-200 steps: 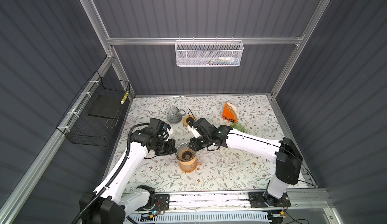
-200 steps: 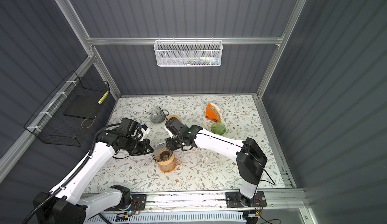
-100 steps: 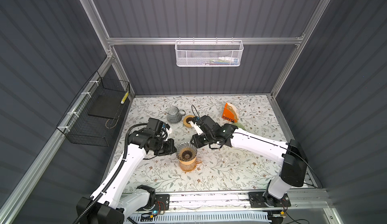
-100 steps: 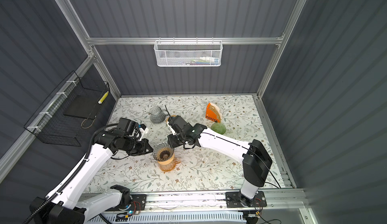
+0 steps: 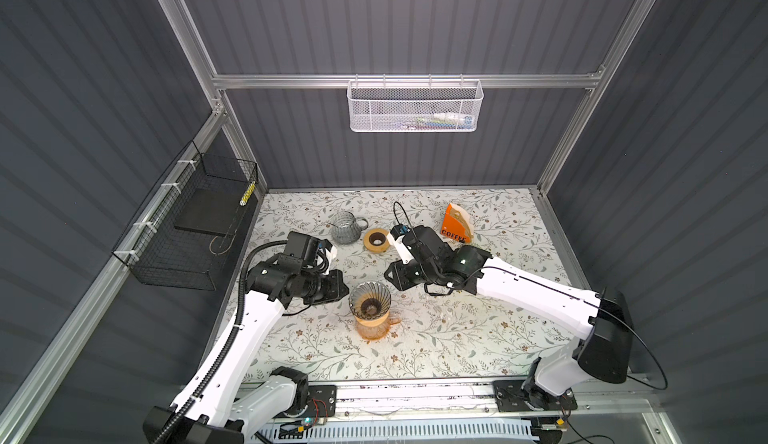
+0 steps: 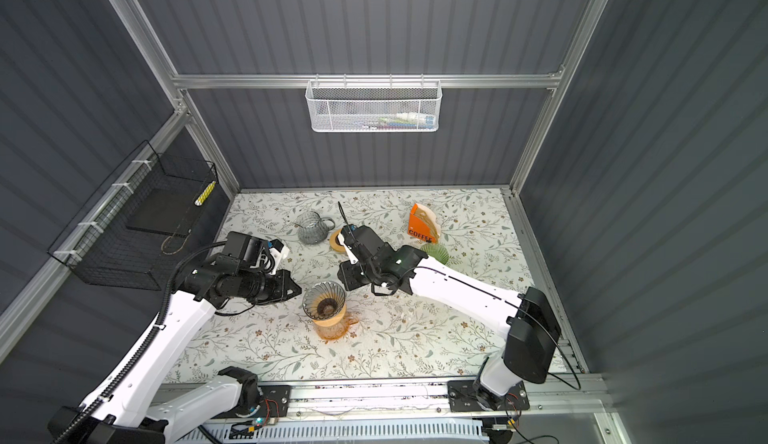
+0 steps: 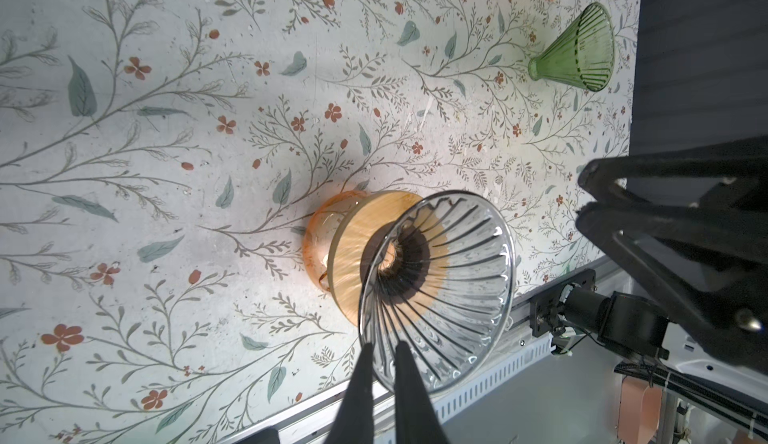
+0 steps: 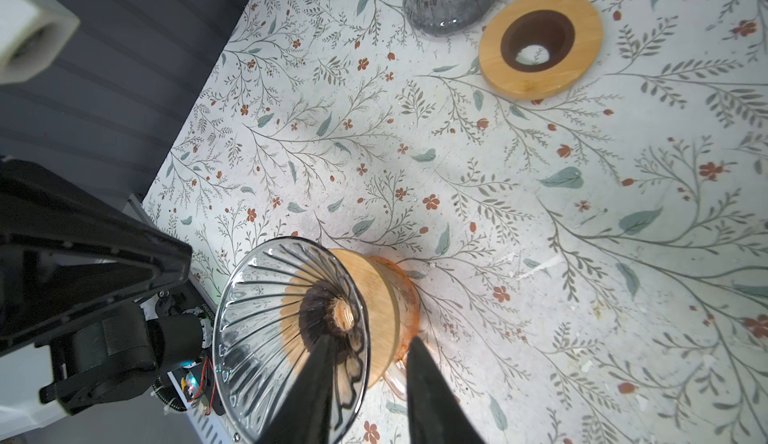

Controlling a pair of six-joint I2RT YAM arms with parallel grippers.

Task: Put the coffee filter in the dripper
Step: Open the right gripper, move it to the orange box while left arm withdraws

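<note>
2 grippers: both are hovering beside the dripper (image 5: 370, 292).
Left gripper (image 7: 384, 345): jaws are sitting almost together at the glass rim; can't tell if they're pinching it.
Right gripper (image 8: 372, 340): jaws are standing apart, empty.
Dripper: sitting empty on the orange carafe (image 5: 374, 329).
Coffee filter (image 5: 460, 215): waiting in the orange holder (image 5: 451, 230), well apart.
Progress: nothing is done; fetching and placing are remaining.
Hard to see: filter stack is showing tiny.
</note>
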